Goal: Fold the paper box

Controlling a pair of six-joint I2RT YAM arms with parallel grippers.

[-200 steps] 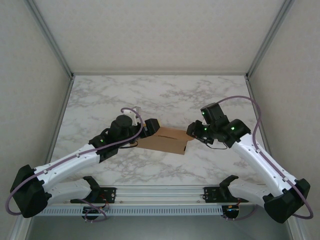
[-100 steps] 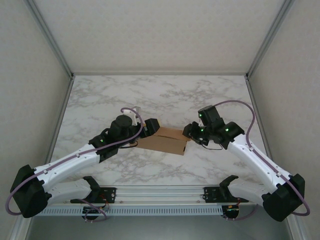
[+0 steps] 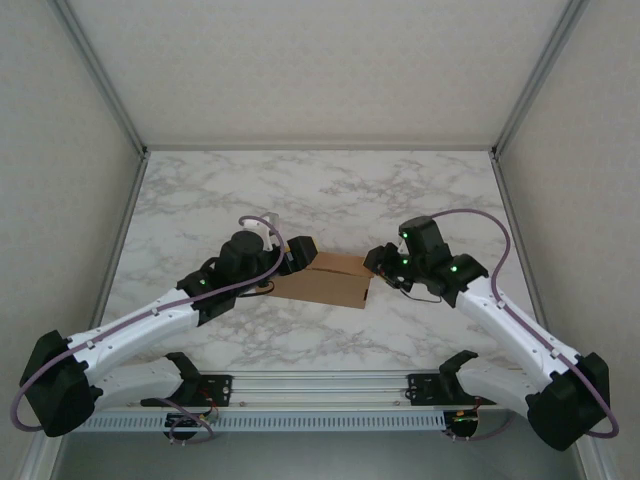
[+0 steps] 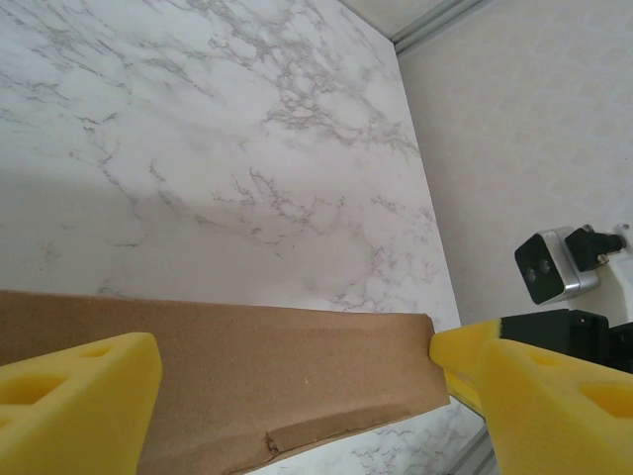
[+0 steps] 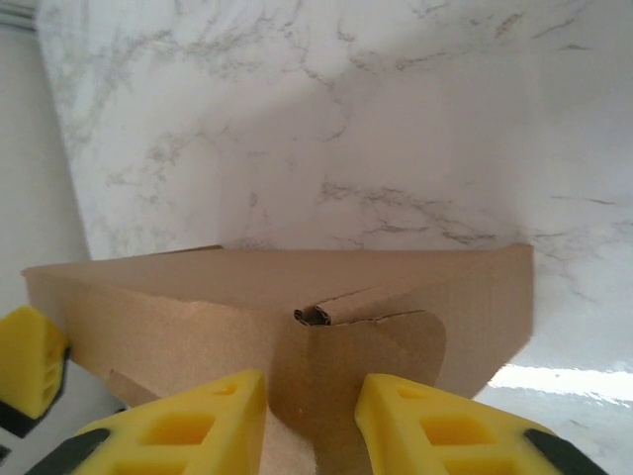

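The paper box (image 3: 325, 284) is a raised, part-folded brown cardboard shape lying mid-table between both arms. My left gripper (image 3: 303, 252) sits at its far left end, open wide. In the left wrist view the box (image 4: 297, 376) runs under the gripper (image 4: 295, 344): one yellow finger (image 4: 79, 401) overlaps the cardboard and one of the right gripper's touches its corner. My right gripper (image 3: 375, 263) is at the box's right end. In the right wrist view its fingers (image 5: 198, 421) stand a narrow gap apart in front of a rounded end flap (image 5: 396, 341), the gripper (image 5: 310, 391) open and squeezing nothing.
The box lies on a marble table (image 3: 330, 190) closed in by pale walls and metal frame posts (image 3: 110, 100). A rail (image 3: 320, 385) runs along the near edge between the arm bases. The right wrist's camera (image 4: 544, 265) shows close beside the left gripper.
The right arm has moved left, bringing its gripper up against the box's right end, its fingers a touch closer together. The left arm and the box have stayed put.
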